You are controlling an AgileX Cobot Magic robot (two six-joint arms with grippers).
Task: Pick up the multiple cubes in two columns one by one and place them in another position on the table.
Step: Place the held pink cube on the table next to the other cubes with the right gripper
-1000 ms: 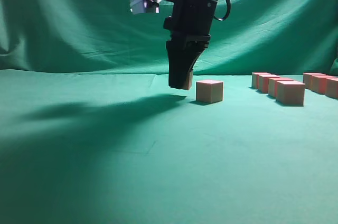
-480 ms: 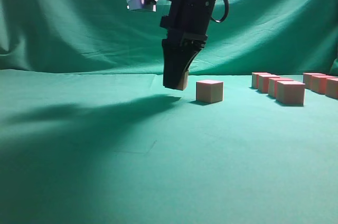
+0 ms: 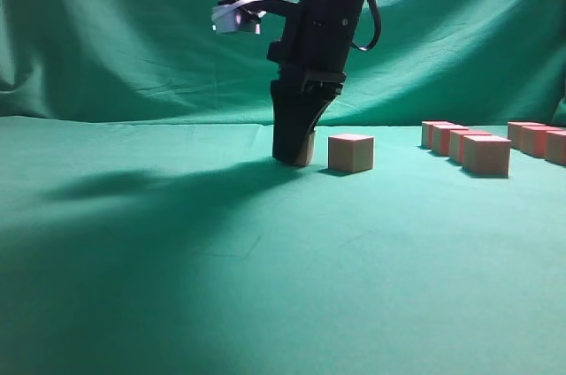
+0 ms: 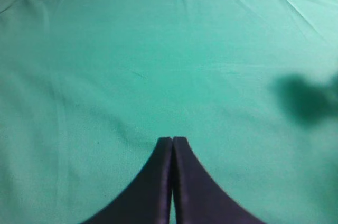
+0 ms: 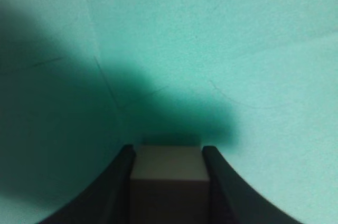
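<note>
One cube [image 5: 168,182] sits clamped between the right gripper [image 3: 294,156] fingers; the right wrist view shows both dark fingers pressed against its sides, which the exterior view mostly hides behind the gripper. From outside, that cube is down at the green table [image 3: 265,269], just left of a lone cube [image 3: 351,152]. Two columns of cubes [image 3: 469,147] stand far right. Only the left wrist view shows the left gripper [image 4: 172,140], clenched on nothing above bare cloth.
</note>
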